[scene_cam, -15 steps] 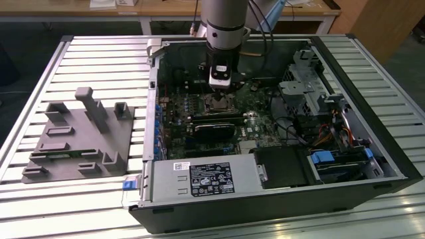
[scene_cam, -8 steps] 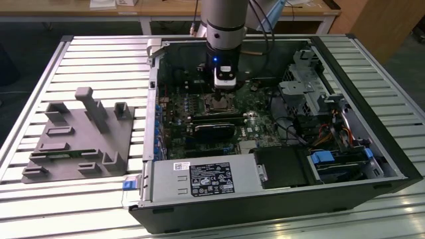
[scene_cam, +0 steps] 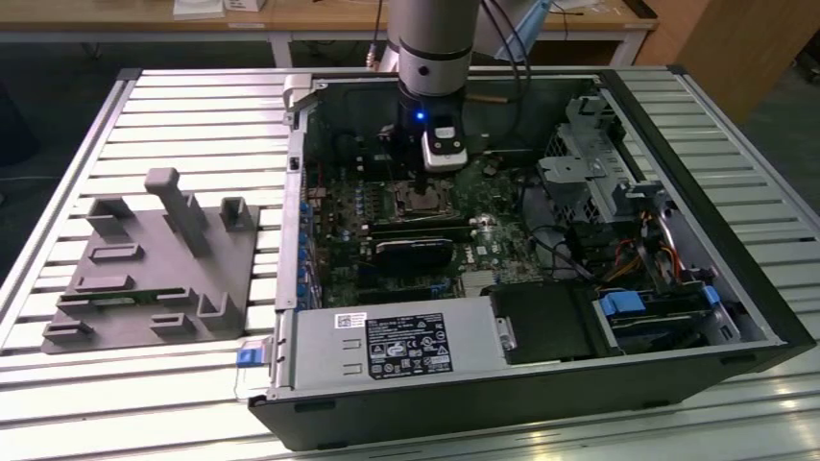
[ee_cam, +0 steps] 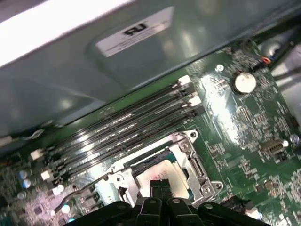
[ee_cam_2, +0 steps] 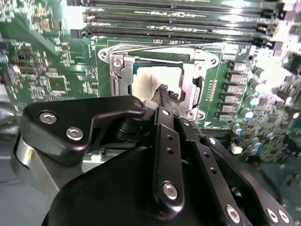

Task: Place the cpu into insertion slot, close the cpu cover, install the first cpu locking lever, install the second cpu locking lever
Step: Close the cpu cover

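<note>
End effector (ee_cam_2: 167, 93) shut over the chip (ee_cam_2: 148, 80) in its socket (scene_cam: 420, 199).
The arm reached down into the open computer case (scene_cam: 717, 288) on the slatted desk (scene_cam: 192, 106). Its fingers (ee_cam_2: 163, 90) were pressed together with nothing between them, tips right over the silvery chip. The chip sat in the square socket on the green board (ee_cam_2: 56, 56), beside the long memory slots (ee_cam_2: 178, 19), and the metal cover (ee_cam_2: 201, 62) framed it. A grey plastic jig (scene_cam: 154, 269) lay on the desk, well apart from the case, toward the exterior view's left.
</note>
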Tool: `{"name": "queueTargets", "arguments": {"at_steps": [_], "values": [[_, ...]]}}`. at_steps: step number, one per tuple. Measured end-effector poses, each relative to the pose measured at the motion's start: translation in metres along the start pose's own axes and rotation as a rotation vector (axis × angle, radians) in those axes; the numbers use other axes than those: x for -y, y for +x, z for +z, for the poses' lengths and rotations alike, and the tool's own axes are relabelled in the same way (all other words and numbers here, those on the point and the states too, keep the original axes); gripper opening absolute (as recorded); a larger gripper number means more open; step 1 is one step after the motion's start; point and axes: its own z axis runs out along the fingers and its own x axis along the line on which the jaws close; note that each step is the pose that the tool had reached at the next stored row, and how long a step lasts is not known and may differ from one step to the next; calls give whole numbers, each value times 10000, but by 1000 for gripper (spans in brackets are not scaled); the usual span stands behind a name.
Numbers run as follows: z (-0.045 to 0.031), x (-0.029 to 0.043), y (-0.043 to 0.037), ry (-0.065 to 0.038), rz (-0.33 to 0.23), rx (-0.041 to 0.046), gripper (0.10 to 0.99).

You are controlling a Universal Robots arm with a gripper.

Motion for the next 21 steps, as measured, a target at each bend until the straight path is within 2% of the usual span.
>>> {"name": "queueTargets", "arguments": {"at_steps": [21], "values": [[3, 0, 0, 0, -3496, -76, 106]]}}
